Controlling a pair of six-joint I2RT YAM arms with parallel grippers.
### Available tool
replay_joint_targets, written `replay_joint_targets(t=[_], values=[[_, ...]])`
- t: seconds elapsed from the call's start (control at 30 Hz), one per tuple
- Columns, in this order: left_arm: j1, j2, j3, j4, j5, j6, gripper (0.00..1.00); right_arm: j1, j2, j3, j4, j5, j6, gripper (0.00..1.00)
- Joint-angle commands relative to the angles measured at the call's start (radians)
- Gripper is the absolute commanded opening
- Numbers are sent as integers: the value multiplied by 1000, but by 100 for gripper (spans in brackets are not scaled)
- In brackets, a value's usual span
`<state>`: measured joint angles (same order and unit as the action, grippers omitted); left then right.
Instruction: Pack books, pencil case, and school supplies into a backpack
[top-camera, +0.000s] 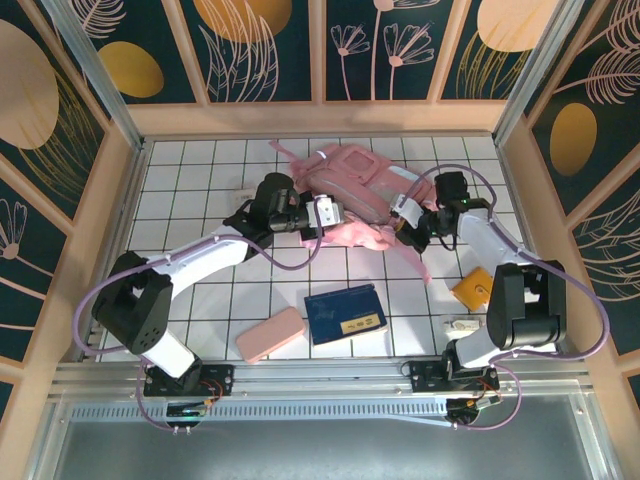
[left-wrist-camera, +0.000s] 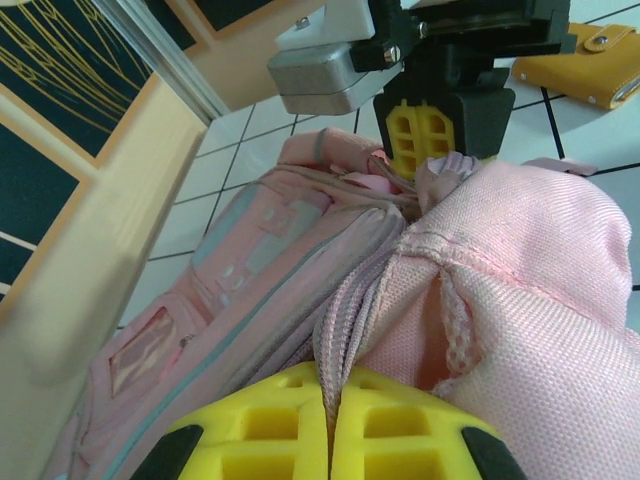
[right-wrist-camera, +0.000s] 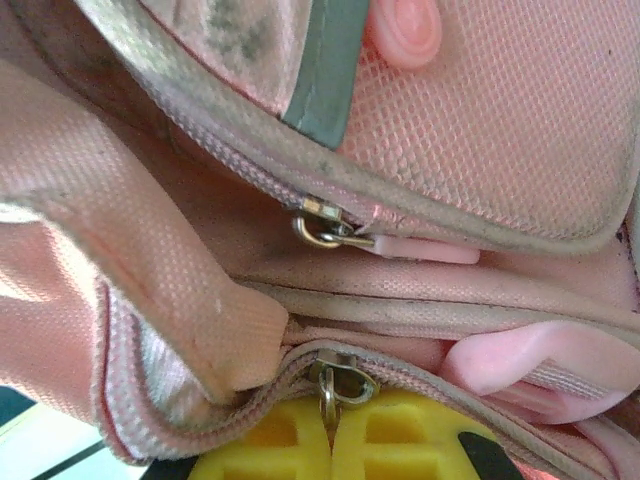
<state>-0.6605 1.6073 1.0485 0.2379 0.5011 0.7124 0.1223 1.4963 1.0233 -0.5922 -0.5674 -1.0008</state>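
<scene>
The pink backpack (top-camera: 355, 185) lies at the back middle of the table with both grippers at it. My left gripper (top-camera: 322, 213) is shut on the backpack's zipper edge (left-wrist-camera: 335, 330), the fabric pinched between its yellow pads (left-wrist-camera: 270, 420). My right gripper (top-camera: 405, 228) is shut on a metal zipper pull (right-wrist-camera: 330, 395) of the backpack (right-wrist-camera: 520, 110). The dark-blue book (top-camera: 345, 313) with a yellow label lies flat at the front middle. The pink pencil case (top-camera: 271, 334) rests to its left. An orange square item (top-camera: 472, 288) and a tiny whitish item (top-camera: 460, 325) sit at the front right.
A second zipper slider (right-wrist-camera: 325, 228) with a pink tab sits higher on the backpack. The orange item (left-wrist-camera: 590, 65) lies beyond the right gripper (left-wrist-camera: 415, 140) in the left wrist view. Wooden walls (top-camera: 110, 200) close in the white tiled table (top-camera: 200, 180).
</scene>
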Motion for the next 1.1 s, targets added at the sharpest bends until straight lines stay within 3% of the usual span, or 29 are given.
replay_joint_targets(t=[0.0, 0.17, 0.23, 0.4, 0.6, 0.9, 1.07], values=[[-55, 37, -31, 116, 103, 20, 0, 75, -90, 60, -115, -230, -49, 0], [-54, -32, -98, 40, 17, 102, 0, 33, -162, -34, -94, -29, -55, 0], [-50, -60, -129, 36, -13, 109, 0, -9, -186, -61, -83, -13, -56, 0], [-36, -55, -165, 126, -67, 79, 0, -32, -218, -63, -73, -115, -46, 0], [14, -9, -150, 268, -122, -8, 0, -37, -249, -138, -36, -97, -44, 0], [19, 69, -34, 223, -160, 55, 0, 24, -283, -188, 59, -279, 11, 0], [10, 100, 20, 179, -86, 78, 0, 94, -242, -177, 123, -325, 71, 0]])
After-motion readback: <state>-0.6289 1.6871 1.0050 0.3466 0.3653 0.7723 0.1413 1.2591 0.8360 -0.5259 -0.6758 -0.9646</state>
